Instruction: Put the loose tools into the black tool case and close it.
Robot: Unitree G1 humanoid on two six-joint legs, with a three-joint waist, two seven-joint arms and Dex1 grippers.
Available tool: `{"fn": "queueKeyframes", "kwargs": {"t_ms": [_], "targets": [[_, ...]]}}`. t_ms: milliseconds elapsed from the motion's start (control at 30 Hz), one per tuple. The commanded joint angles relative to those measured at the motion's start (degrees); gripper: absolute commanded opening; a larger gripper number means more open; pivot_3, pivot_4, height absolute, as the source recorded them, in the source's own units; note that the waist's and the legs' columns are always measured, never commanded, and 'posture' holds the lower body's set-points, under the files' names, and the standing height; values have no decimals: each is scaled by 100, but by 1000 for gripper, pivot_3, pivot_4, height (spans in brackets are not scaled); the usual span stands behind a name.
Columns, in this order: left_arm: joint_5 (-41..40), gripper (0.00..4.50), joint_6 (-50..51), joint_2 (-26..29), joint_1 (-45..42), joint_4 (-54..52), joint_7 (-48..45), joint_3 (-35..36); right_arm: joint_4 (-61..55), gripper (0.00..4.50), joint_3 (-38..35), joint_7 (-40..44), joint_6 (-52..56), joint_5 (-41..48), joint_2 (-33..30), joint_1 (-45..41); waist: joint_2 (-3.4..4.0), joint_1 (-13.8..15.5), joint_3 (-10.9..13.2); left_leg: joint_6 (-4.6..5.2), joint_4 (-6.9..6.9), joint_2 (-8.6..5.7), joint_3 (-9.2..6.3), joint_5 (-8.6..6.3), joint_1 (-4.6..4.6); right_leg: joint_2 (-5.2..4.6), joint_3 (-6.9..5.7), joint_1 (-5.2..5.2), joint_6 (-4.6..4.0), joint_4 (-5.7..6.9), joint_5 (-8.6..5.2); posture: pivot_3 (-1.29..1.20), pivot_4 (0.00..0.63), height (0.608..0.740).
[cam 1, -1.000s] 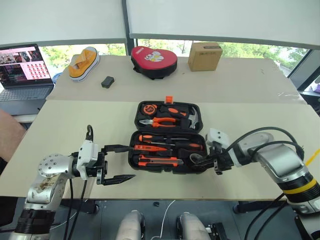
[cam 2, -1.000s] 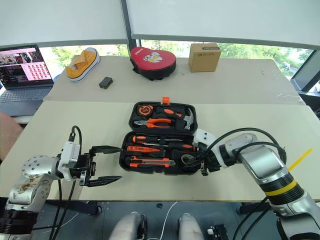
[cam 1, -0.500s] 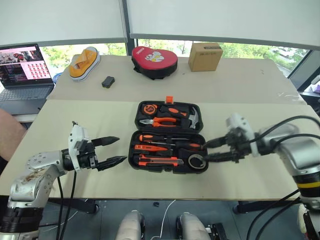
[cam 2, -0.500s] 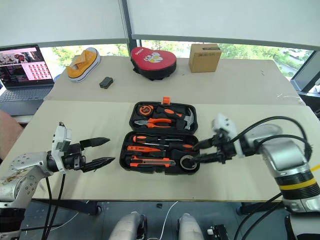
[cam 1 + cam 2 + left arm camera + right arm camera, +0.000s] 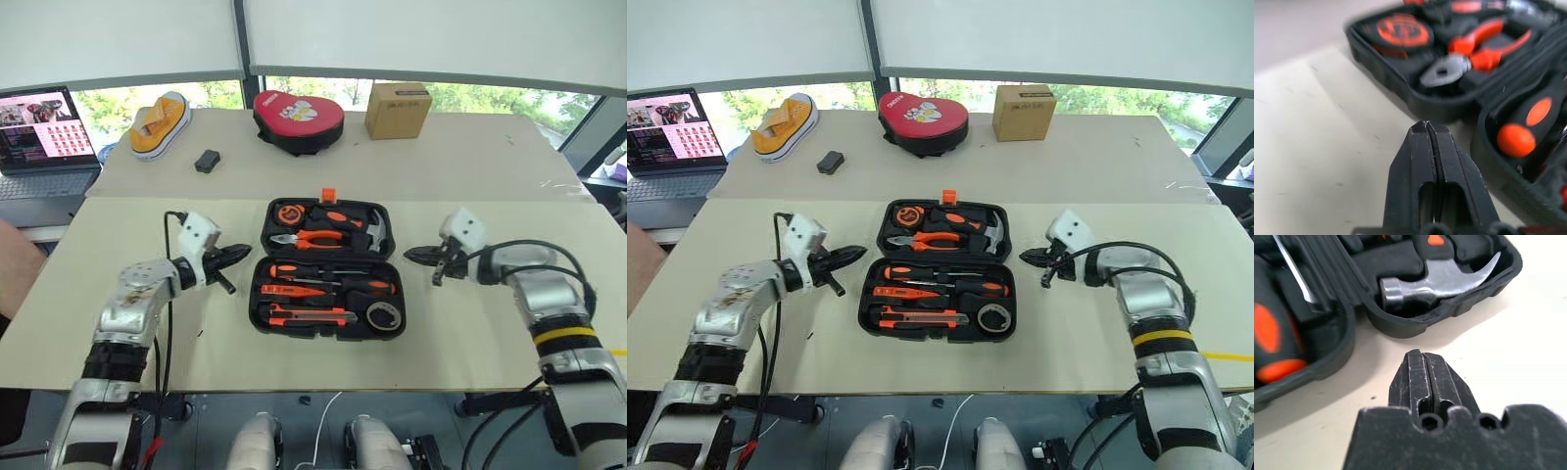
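Far left: laptop [image 5: 44, 147], cut off by the frame edge, its screen contents too small to read. Beside it on the rear table, a yellow shoe [image 5: 162, 121], then a small black box [image 5: 207, 161].

Nearer, on the front table [image 5: 147, 362]: left gripper [image 5: 241, 253], fingers pressed together, holding nothing, tip just off the left edge of the black tool case [image 5: 328, 269] and level with its hinge; touching or not, impossible to tell.

At centre, the case lay open and flat, orange latch [image 5: 331, 195] on the far rim. Far half: tape measure [image 5: 291, 212], pliers [image 5: 312, 238], hammer [image 5: 369, 231]. Near half: two screwdrivers [image 5: 333, 270], slim tester screwdriver [image 5: 294, 290], utility knife [image 5: 302, 314], dark tape roll [image 5: 385, 315], all seated in the slots. Blurred in the left wrist view; handles partly cut off in both wrist views.

Behind, a red heart-shaped pouch [image 5: 298, 119] and cardboard box [image 5: 398, 109].

Right: right gripper [image 5: 419, 256], fingers likewise pressed together and empty, tip beside the case's right edge, with a small gap of bare table between.
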Motion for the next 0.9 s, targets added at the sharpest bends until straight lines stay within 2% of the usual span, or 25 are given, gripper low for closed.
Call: {"fn": "queueKeyframes", "kwargs": {"t_ms": [33, 267, 433, 600, 633, 700, 767, 833, 867, 900], "targets": [[103, 0, -115, -25, -163, 27, -294, -167, -163, 47, -66, 195, -191, 138, 136, -81, 0, -8, 0, 0, 0, 0, 1, 0, 0, 0, 0, 0, 0, 0, 0, 0, 150, 740], [-85, 0, -600, -103, 153, -297, -1047, -248, -1177, 47, -57, 729, 53, 357, 6, 573, 1, 26, 0, 1, 0, 0, -2, -1, -3, -4, -3, 1, 0, 0, 0, 0, 150, 740], [29, 0, -654, 115, 542, -626, -1168, -172, -1910, 47, -230, 687, 471, 439, -267, 1176, 1, 35, 0, 3, 0, 2, -13, -2, -2, -5, -1, 0, 1, -2, -1, 0, 150, 740], [18, 0, -503, 407, 796, -859, -1224, -35, -1997, 47, -519, 395, 609, 491, -396, 1345, 1, 33, 0, 3, 0, 2, -18, -3, 3, -4, 0, 3, 0, 0, -1, 0, 150, 740], [-95, 0, -312, 475, 752, -846, -1181, 114, -2087, 47, -713, 313, 1181, 742, -413, 1262, 1, 30, 0, 3, 0, 2, -19, -3, 5, -4, 2, 3, 0, 1, 0, 0, 150, 740], [-299, 512, 28, 610, 688, -897, -1207, 309, -2246, 595, -1004, 211, 2020, 1151, -430, 1124, -1, 26, 1, 3, 1, 2, -20, -2, 5, -4, 2, 3, 0, 4, 0, 0, 150, 740], [-337, 1089, 963, 897, 508, -1026, -1130, 286, -2479, 1117, -1070, 275, 2769, 1407, -572, 1012, 0, 26, 1, 2, 3, 4, -32, -1, 5, -3, 1, 2, -1, 8, 0, 0, 150, 740], [-780, 1750, 2011, 1109, 243, -1186, -1238, 394, -2679, 1733, -1159, 160, 3670, 1709, -638, 786, 0, 20, 2, 2, 3, 4, -39, -1, 5, -2, 0, 2, 0, 9, 0, 0, 150, 740], [-936, 2146, 2392, 1170, 125, -1237, -1250, 423, -2761, 2139, -1155, 74, 4024, 1763, -682, 702, 0, 12, 2, 2, 3, 4, -41, -2, 5, -1, -2, 3, 0, 9, 0, 0, 150, 740], [-930, 2546, 2946, 1199, -256, -1168, -1073, 358, -2784, 2502, -845, -96, 4396, 1473, -814, 444, 0, 11, 2, 2, 3, 4, -42, -1, 4, -1, -2, 2, 0, 8, 0, 0, 150, 740]]}}
